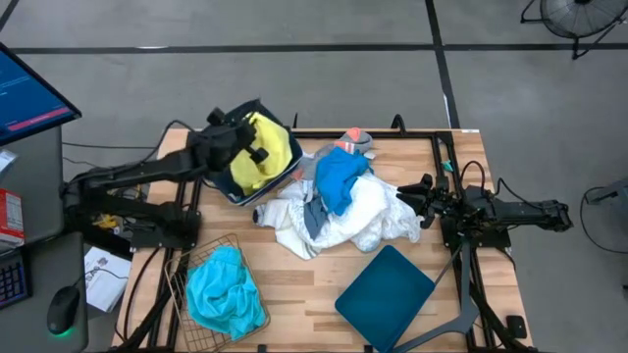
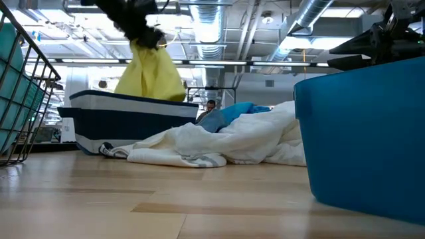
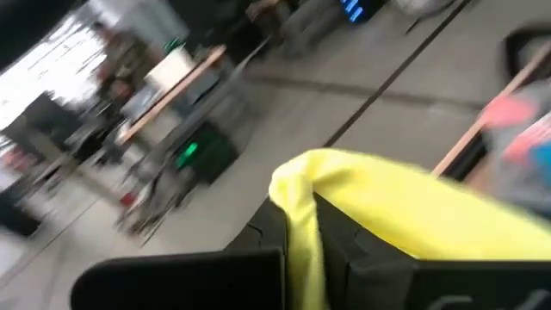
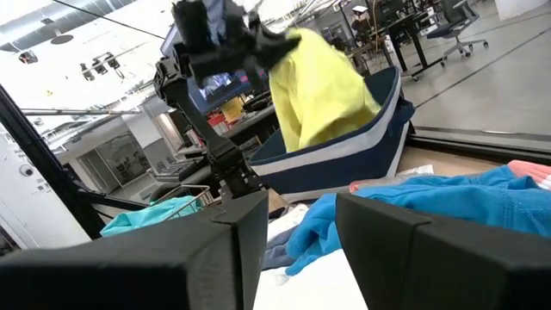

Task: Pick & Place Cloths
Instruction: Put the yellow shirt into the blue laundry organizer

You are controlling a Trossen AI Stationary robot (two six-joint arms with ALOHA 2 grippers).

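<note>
A yellow cloth point(image 1: 263, 157) hangs from my left gripper point(image 1: 250, 149) over the dark blue bin point(image 1: 285, 132) at the table's far left. The gripper is shut on it. In the low view the yellow cloth point(image 2: 149, 73) drops behind the bin's wall point(image 2: 133, 119). White cloths point(image 1: 343, 221) lie heaped mid-table with a blue garment point(image 1: 339, 181) on top. A grey sock with an orange band point(image 1: 353, 140) lies at the far edge. A turquoise garment point(image 1: 224, 289) fills the wire basket. My right gripper point(image 4: 301, 232) is open at the pile's right side, touching nothing. My left gripper pinches the yellow cloth by a bunched upper fold point(image 3: 301, 224) between its two fingers, coming nearly sideways from the left. The cloth hangs slack below the fingers point(image 2: 143, 33). Its lower end point(image 2: 159, 93) reaches down behind the bin's rim; whether it rests inside cannot be seen.
A wire mesh basket point(image 1: 182, 270) stands at the near left corner. A teal blue bin point(image 1: 385, 294) lies near right and fills the low view's right side point(image 2: 362, 139). Bare wood lies between the two at the near edge. A monitor and mouse are left of the table.
</note>
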